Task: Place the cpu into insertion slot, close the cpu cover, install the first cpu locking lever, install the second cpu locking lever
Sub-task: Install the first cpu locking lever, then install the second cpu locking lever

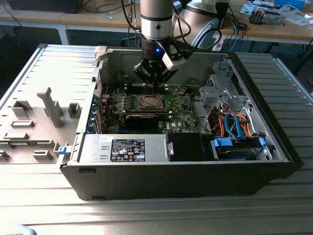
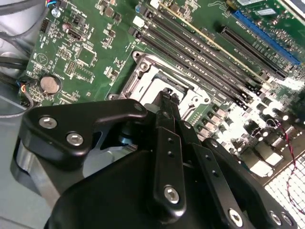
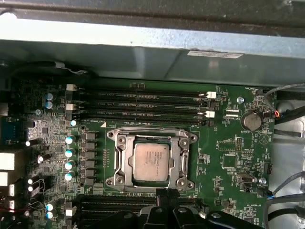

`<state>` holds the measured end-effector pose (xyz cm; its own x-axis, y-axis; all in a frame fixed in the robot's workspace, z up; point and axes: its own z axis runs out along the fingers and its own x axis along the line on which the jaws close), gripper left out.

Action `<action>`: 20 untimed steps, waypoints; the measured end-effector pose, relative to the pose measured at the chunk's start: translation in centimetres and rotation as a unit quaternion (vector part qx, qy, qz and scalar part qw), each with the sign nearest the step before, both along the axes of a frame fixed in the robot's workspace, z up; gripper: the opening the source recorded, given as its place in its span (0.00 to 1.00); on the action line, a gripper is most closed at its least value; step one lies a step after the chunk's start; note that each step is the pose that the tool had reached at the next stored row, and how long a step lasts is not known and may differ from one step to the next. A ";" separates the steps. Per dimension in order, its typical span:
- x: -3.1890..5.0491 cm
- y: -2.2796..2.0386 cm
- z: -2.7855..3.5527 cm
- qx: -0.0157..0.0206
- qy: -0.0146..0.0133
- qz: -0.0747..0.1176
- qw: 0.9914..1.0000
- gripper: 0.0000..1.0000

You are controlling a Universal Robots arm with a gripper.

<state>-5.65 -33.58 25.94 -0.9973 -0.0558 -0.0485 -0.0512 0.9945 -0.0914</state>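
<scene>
The cpu (image 3: 151,161), a silvery-beige square, lies in the insertion slot (image 3: 112,182) in the middle of the green motherboard (image 3: 228,162). The cpu cover (image 3: 177,160) is down flat around it, and the chip shows through its window. I cannot make out how the locking levers stand. My gripper (image 3: 164,194) hovers at the socket's edge with its black fingers pressed together and nothing between them. In the second wrist view the gripper (image 2: 167,94) has its tips just over the socket's silver frame (image 2: 147,76). In the exterior view the gripper (image 1: 155,84) hangs right behind the socket (image 1: 149,102).
Long black memory slots (image 3: 143,102) run beside the socket. A black card (image 1: 142,119) lies in front of it. The power supply (image 1: 127,149) and a drive cage with blue and orange cables (image 1: 234,127) fill the case's front and the exterior view's right. The case walls (image 1: 102,73) stand all round.
</scene>
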 end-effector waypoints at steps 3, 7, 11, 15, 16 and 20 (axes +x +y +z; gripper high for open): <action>0.00 -0.01 0.01 0.000 0.000 0.000 1.000 0.11; 0.00 -0.01 0.01 0.000 0.000 0.000 1.000 0.11; 0.00 -0.02 0.01 0.000 0.000 0.000 1.000 0.11; 0.00 -0.02 0.01 0.000 0.000 0.000 1.000 0.11; 0.00 -0.04 0.01 0.000 0.000 0.000 1.000 0.11; 0.00 -0.51 0.01 0.000 0.000 0.000 1.000 0.11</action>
<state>-5.65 -34.09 25.95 -0.9973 -0.0560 -0.0483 -0.0514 0.9945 -0.0916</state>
